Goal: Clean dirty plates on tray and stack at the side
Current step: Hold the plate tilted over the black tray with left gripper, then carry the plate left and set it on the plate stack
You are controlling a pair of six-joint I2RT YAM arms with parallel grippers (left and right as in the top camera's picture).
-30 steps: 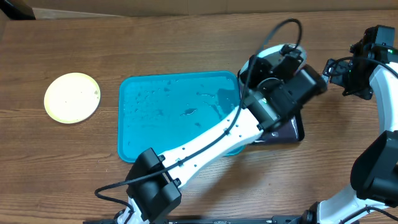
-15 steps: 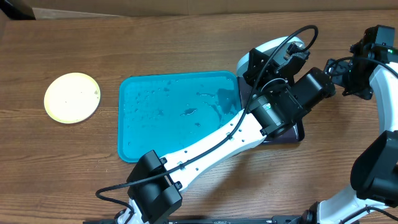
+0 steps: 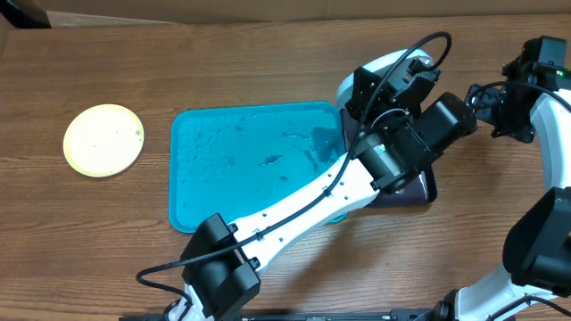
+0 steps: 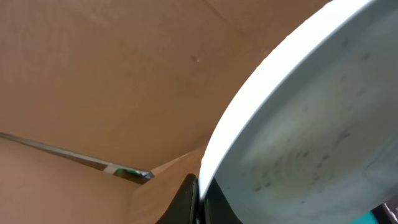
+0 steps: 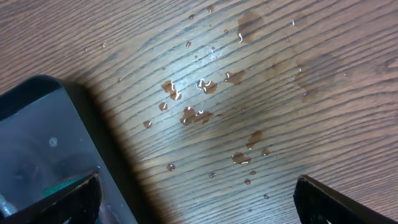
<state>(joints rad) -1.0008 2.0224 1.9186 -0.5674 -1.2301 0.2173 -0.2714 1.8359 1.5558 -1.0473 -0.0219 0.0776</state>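
My left arm reaches across the teal tray (image 3: 232,169) to the back right, where my left gripper (image 3: 373,87) is shut on the rim of a pale, white-looking plate (image 3: 385,62). The left wrist view shows that plate (image 4: 311,124) tilted and filling the right side, with my left gripper (image 4: 200,190) pinching its lower edge. A pale yellow plate (image 3: 103,140) lies flat on the table to the left of the tray. My right gripper (image 3: 489,102) hovers at the far right; in its wrist view the right gripper (image 5: 198,185) is open over wet wood, holding nothing.
A smaller black tray (image 3: 426,185) sits just right of the teal one, partly under my left arm; its corner (image 5: 31,124) shows in the right wrist view. Water droplets (image 5: 199,99) speckle the table beside it. The teal tray's floor is wet.
My left wrist has turned and shifted slightly, bringing more of the held plate into view and moving it a little to the left. The right arm has stayed put.
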